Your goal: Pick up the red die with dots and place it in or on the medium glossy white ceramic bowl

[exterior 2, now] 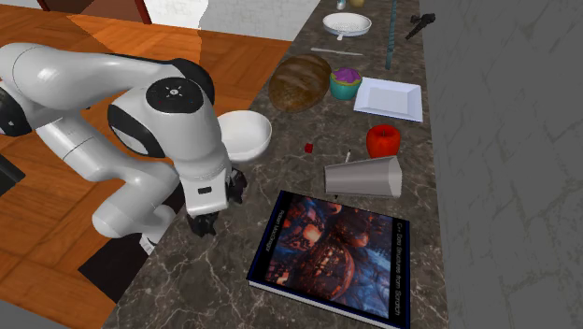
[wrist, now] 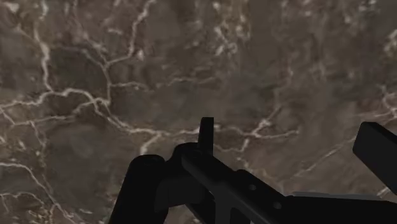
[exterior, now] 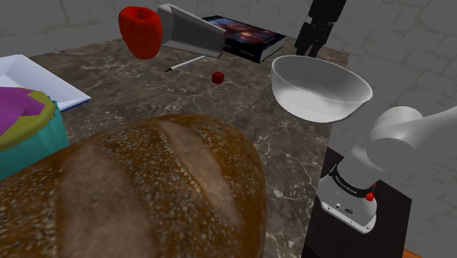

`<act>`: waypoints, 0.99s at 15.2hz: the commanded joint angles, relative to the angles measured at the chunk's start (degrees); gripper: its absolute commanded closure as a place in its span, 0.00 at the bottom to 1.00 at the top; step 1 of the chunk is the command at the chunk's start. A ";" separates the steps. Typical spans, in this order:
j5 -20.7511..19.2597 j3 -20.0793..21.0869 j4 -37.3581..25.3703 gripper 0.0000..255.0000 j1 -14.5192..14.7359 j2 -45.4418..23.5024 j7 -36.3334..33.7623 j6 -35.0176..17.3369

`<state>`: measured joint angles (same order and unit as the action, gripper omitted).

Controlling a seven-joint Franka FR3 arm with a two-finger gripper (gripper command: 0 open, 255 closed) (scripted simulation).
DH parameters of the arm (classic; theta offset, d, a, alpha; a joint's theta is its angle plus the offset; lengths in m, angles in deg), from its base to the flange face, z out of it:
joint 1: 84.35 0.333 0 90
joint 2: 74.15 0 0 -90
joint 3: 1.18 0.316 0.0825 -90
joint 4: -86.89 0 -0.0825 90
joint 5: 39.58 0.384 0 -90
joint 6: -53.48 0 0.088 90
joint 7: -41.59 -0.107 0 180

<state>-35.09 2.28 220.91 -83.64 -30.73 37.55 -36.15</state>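
The small red die point(exterior: 217, 77) rests on the dark marble counter point(exterior: 293, 146), between a thin pen and the white bowl point(exterior: 320, 88). In the second exterior view the die point(exterior 2: 308, 147) lies to the right of the bowl point(exterior 2: 245, 134). My black gripper point(exterior: 312, 45) hangs low over the counter's far end, beyond the bowl and apart from the die. In the second exterior view the gripper point(exterior 2: 211, 217) points down beside a book. Its fingers point(wrist: 149, 181) stand apart in the wrist view over bare marble, holding nothing.
A big brown bread loaf point(exterior: 139, 190) lies close to the shoulder camera. A red apple point(exterior: 140, 31), a tipped grey cup point(exterior: 189, 31), a book point(exterior 2: 336, 248), a pen point(exterior: 184, 64), a white square plate point(exterior: 33, 77) and a cupcake in a teal wrapper point(exterior: 22, 128) share the counter.
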 commanded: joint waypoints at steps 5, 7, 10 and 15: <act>2.67 5.99 -3.58 0.00 0.83 -2.74 -7.89 0.55; 3.72 8.94 -5.85 0.00 1.08 -4.65 -11.86 0.76; 4.85 13.36 -9.86 0.00 1.18 -8.16 -17.84 1.05; 5.17 20.82 -18.14 0.00 0.75 -15.69 -28.20 1.67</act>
<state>-29.87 21.73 204.81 -82.77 -44.98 11.55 -35.11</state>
